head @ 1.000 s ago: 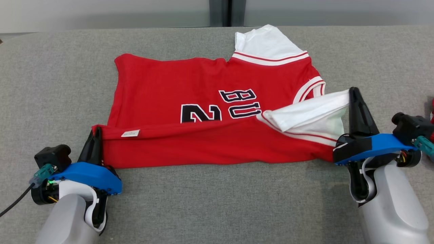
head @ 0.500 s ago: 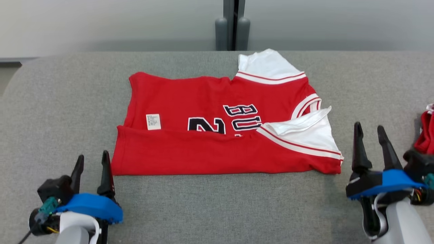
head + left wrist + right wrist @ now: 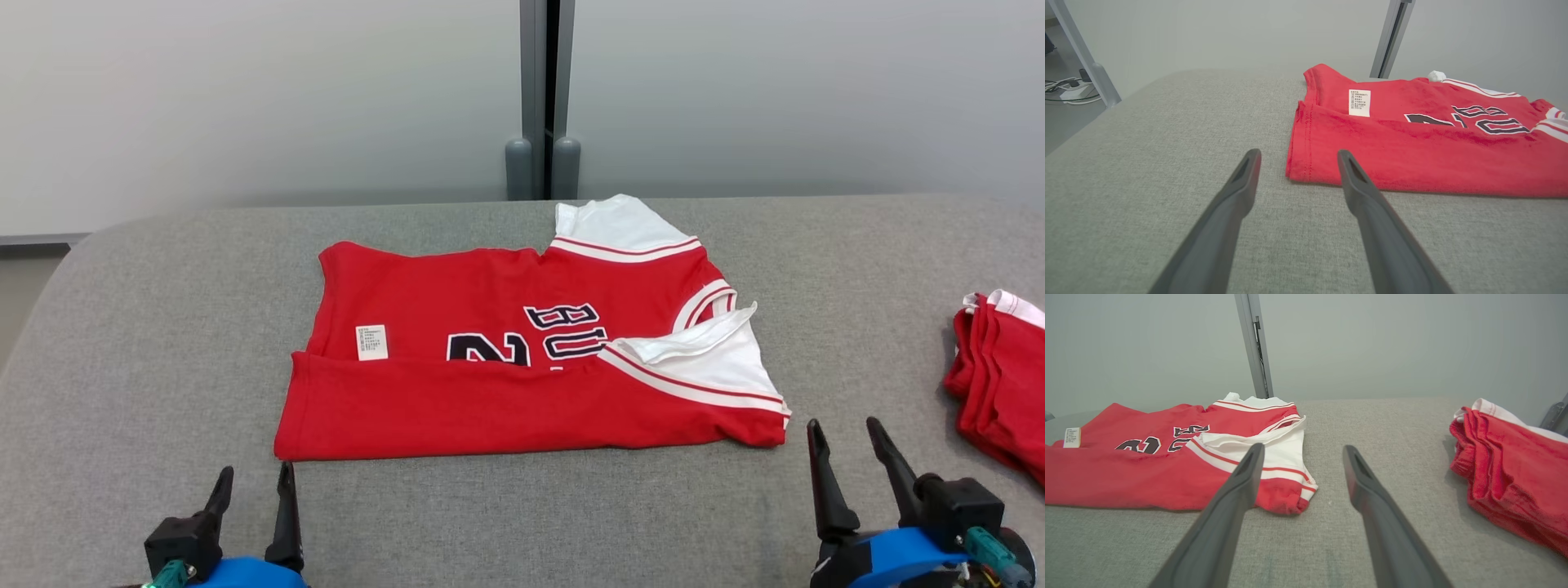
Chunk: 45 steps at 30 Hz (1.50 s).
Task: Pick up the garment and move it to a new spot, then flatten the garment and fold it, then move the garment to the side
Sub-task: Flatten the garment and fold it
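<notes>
At mid-table [image 3: 122, 327] the jersey [image 3: 506, 400] lies flat, its near long edge folded up over the lettering. The white label [image 3: 371, 342] is exposed, and a white sleeve [image 3: 718, 367] is turned over the fold. Near corners: the left gripper [image 3: 256, 468] is spread and empty, just short of the cloth. The right gripper [image 3: 841, 422] is likewise spread and empty. A red pile [image 3: 1000, 376] sits well off to the right.
</notes>
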Motion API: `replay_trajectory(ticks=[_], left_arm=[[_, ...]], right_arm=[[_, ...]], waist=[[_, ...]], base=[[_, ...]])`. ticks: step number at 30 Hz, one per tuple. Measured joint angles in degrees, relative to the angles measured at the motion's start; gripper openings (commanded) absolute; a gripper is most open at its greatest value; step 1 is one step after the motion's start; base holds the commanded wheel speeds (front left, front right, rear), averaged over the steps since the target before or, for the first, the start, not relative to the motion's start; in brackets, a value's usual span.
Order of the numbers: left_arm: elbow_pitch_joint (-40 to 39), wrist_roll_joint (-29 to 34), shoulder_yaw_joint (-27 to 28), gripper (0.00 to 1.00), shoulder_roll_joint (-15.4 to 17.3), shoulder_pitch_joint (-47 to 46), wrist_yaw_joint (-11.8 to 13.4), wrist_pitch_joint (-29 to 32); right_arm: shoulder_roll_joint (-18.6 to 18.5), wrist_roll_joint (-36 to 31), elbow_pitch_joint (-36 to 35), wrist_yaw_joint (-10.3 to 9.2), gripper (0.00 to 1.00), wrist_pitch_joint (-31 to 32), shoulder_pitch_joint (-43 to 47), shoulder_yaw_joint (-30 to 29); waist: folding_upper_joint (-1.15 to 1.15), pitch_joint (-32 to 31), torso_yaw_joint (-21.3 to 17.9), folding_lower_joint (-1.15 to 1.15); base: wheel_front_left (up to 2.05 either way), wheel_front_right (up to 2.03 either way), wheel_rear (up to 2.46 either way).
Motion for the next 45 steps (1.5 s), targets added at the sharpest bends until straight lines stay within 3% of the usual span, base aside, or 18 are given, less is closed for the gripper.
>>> replay_trajectory(ticks=[14, 32, 45], left_arm=[[1.0, -0.2, -1.5, 1.00, -0.4, 1.9, 0.0, 0.0], [11.2, -12.5, -3.7, 1.00, 4.5, -10.9, 0.0, 0.0], [23.4, -19.4, -13.3, 1.00, 8.8, -19.7, 0.0, -0.6]], right_arm=[[0.0, 0.6, 0.3, 0.00, 1.00, 0.0, 4.0, 0.8], [0.0, 1.3, -1.3, 0.00, 1.00, 0.0, -1.7, 2.7], [0.0, 1.3, -1.8, 0.00, 1.00, 0.0, -4.1, 4.0]], waist=[[0.00, -2.0, -0.6, 0.01], [0.01, 8.1, -2.1, 0.02], [0.00, 12.8, -4.2, 0.00]], base=[[0.00, 0.00, 0.00], [0.00, 0.00, 0.00], [0.00, 0.00, 0.00]])
